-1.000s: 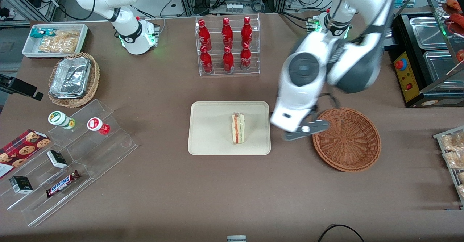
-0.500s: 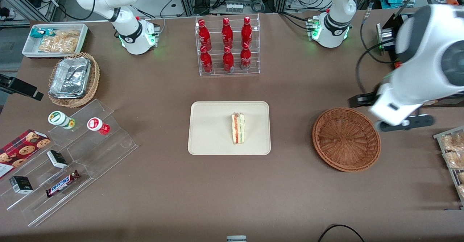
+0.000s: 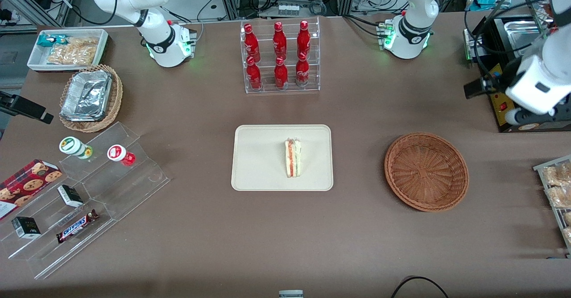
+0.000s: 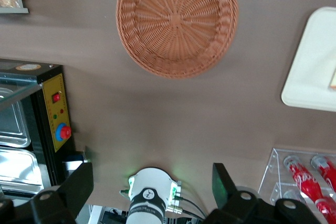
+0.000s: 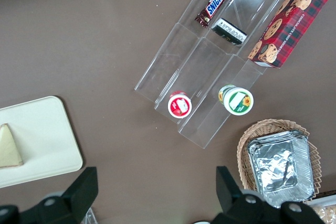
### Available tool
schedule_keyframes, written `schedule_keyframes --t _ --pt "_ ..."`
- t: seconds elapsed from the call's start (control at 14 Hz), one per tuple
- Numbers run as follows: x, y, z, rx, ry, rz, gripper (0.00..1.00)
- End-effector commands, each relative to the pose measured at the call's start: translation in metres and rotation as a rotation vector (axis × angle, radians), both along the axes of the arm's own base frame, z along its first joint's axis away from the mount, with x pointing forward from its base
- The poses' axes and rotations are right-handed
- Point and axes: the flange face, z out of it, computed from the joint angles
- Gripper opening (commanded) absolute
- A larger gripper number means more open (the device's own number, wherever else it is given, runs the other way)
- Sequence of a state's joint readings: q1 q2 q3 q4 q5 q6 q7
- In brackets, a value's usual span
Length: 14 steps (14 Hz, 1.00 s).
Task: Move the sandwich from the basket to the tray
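The sandwich (image 3: 293, 157) lies on the beige tray (image 3: 258, 155) in the middle of the table; it also shows in the right wrist view (image 5: 9, 153). The reddish-brown basket (image 3: 426, 171) stands beside the tray, toward the working arm's end, with nothing in it. My left gripper (image 3: 495, 104) hangs high over the edge of the black appliance, farther from the front camera than the basket. In the left wrist view the gripper (image 4: 150, 182) is wide open with nothing between its fingers, and the basket (image 4: 177, 22) and a tray corner (image 4: 315, 66) show below.
A clear rack of red bottles (image 3: 280, 57) stands farther back than the tray. A black appliance with metal pans (image 3: 522, 66) and a snack rack (image 3: 555, 186) are at the working arm's end. An acrylic stepped display (image 3: 89, 191) and a tan wicker basket with foil container (image 3: 91, 97) are at the parked arm's end.
My left gripper has swung from between the tray and basket, over the basket, out to the black appliance at the working arm's end. The sandwich has stayed still on the tray.
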<state>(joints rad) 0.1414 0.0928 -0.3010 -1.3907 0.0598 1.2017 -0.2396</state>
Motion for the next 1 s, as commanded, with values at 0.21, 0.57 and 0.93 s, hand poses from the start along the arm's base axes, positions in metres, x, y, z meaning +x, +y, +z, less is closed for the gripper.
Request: schedule_keyframes --t 0.21,0.57,0.93 --pt "-0.024 -0.020 0.005 0.029 -0.031 -0.022 1.00" --pt "-0.027 -0.034 0.004 0.043 -0.037 0.020 1.00" --pt "-0.024 -0.032 0.006 0.036 -0.051 0.031 1.00"
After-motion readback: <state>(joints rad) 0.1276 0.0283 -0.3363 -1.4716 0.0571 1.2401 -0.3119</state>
